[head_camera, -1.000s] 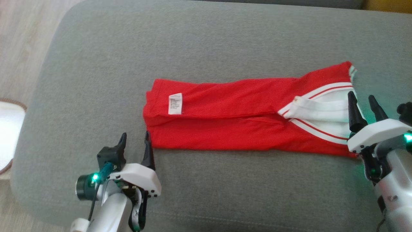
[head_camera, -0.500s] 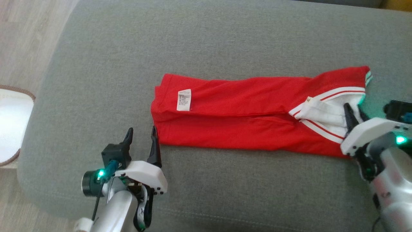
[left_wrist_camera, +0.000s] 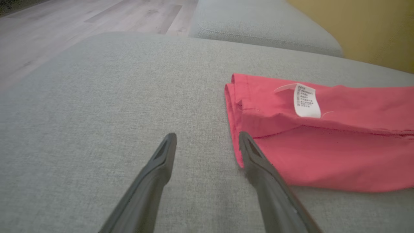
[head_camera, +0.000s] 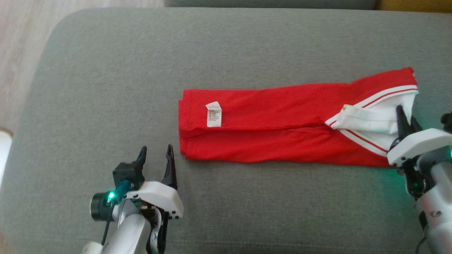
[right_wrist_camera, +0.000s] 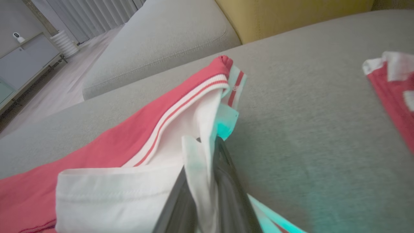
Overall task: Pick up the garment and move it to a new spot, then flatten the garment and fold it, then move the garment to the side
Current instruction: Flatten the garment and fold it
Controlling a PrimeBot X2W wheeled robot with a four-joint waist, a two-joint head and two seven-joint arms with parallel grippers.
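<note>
The garment (head_camera: 268, 127) is red with a white, red-striped end, folded into a long strip across the grey cushion (head_camera: 106, 88). A white label (head_camera: 214, 114) lies near its left end. My left gripper (head_camera: 155, 152) is open just left of the strip's near-left corner, fingers on bare cushion; the left wrist view shows the garment (left_wrist_camera: 323, 136) beside the right finger of the left gripper (left_wrist_camera: 207, 142). My right gripper (head_camera: 406, 118) is shut on the white fabric at the right end; in the right wrist view the garment (right_wrist_camera: 136, 139) has a white fold pinched between the fingers of the right gripper (right_wrist_camera: 203, 145).
The cushion's rounded left edge drops to a pale wood floor (head_camera: 17, 53). Another grey cushion (right_wrist_camera: 155, 42) and a yellow surface (right_wrist_camera: 291, 13) lie beyond. A second red and white cloth (right_wrist_camera: 391, 87) lies at the right edge of the right wrist view.
My right gripper closed from wide open onto the white end of the garment. The head camera shifted, so the whole picture moved. The left gripper stays open by the left corner.
</note>
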